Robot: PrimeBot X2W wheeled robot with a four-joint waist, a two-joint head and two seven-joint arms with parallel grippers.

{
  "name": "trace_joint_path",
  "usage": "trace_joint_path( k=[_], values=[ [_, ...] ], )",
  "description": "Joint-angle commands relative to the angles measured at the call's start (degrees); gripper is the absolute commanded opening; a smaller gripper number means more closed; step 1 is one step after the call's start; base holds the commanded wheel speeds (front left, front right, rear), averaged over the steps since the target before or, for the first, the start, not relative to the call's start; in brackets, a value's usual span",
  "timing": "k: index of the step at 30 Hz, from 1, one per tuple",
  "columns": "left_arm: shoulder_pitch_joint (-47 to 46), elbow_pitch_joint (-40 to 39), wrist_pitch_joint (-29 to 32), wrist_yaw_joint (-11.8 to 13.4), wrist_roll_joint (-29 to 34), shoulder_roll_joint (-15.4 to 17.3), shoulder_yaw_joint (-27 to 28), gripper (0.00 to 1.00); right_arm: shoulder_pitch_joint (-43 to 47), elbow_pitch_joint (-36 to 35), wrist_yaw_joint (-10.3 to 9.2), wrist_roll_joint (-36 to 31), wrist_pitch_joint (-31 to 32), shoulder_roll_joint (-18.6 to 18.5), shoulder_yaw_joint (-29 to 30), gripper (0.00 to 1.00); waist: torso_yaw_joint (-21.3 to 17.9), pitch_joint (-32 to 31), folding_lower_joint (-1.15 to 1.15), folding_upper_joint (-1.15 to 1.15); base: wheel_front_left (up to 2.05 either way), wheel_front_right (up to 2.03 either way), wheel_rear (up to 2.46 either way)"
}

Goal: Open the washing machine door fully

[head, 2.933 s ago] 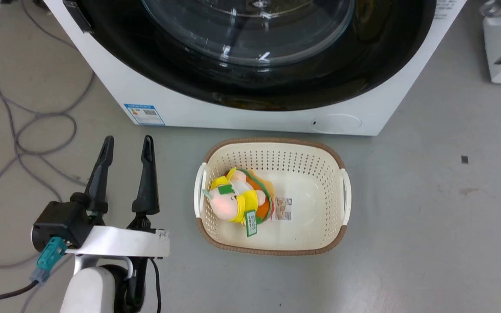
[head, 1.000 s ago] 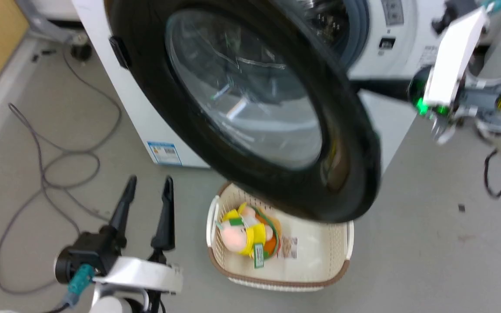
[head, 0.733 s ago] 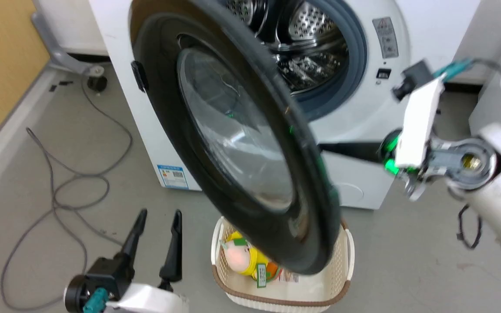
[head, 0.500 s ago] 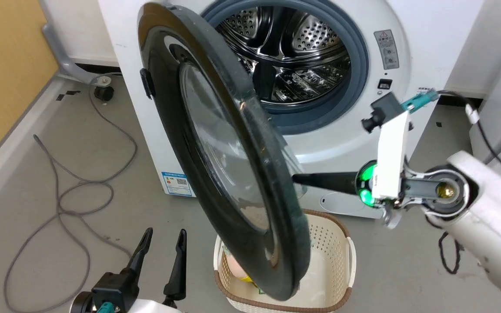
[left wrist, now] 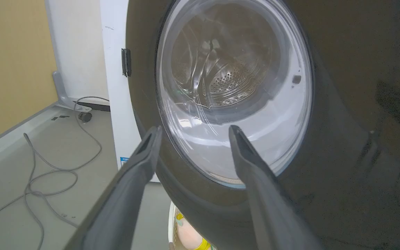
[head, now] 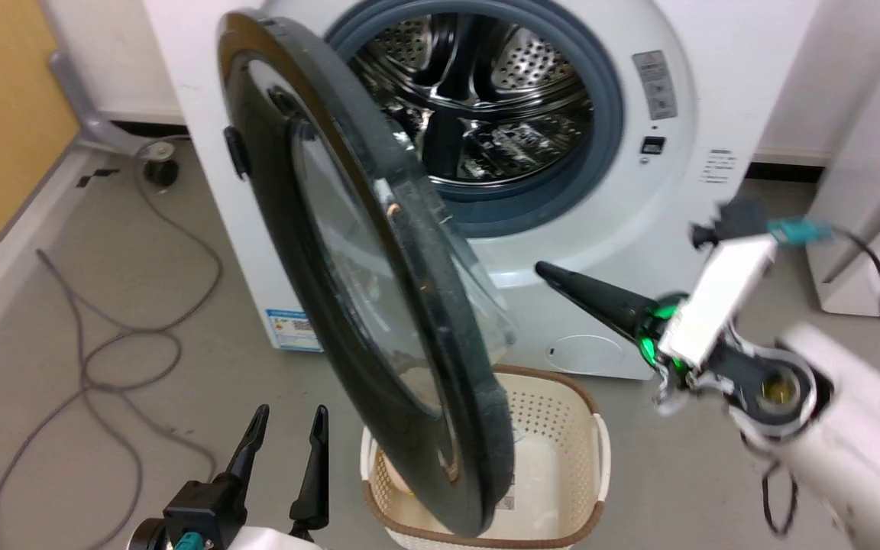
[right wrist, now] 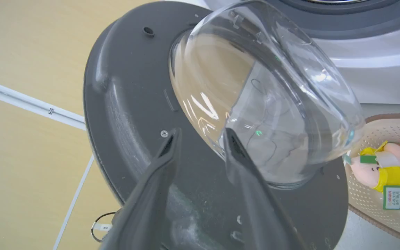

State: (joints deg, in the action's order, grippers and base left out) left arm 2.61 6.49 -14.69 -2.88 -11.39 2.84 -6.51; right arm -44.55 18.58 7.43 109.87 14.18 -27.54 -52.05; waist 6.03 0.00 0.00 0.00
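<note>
The washing machine door [head: 379, 305], at first shut flat against the washing machine [head: 638, 198], has swung out on its left side. It now stands almost edge-on to the head camera, baring the steel drum [head: 478, 99] and grey gasket [head: 608, 114]. A second ago the right gripper [head: 545, 270] reached behind the door's free edge with closed fingers. It has since come away to the right, fingers parted and empty. The door's lower rim now overhangs the basket [head: 585, 428].

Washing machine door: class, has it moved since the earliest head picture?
Yes. The washing machine door has swung out on its left hinge, away from the washing machine, uncovering the steel drum.
</note>
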Motion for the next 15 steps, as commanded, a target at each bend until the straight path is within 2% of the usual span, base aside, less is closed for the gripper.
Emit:
trace_joint_path(
  k=[1, 10, 15],
  values=[
    [0.53, 0.07, -0.30, 0.36, -0.41, 0.04, 0.05, 1.00, 2.53, -0.64, 0.06, -0.06, -1.74, -0.39, 0.42, 1.00, -0.69, -0.18, 0.00, 0.00, 0.00, 0.00, 0.00],
    [0.34, -0.03, -0.30, 1.45, -1.25, 0.04, -0.27, 1.00, 22.40, -6.91, 0.06, -0.76, -25.35, -3.99, 6.30, 1.00, -4.55, -0.93, 0.00, 0.00, 0.00, 0.00, 0.00],
    [0.64, 0.21, -0.30, 2.11, -1.55, 0.04, -0.17, 1.00, 33.15, -6.87, 0.06, -0.92, -29.06, -4.18, 12.18, 1.00, -6.17, -1.54, 0.00, 0.00, 0.00, 0.00, 0.00]
  ],
)
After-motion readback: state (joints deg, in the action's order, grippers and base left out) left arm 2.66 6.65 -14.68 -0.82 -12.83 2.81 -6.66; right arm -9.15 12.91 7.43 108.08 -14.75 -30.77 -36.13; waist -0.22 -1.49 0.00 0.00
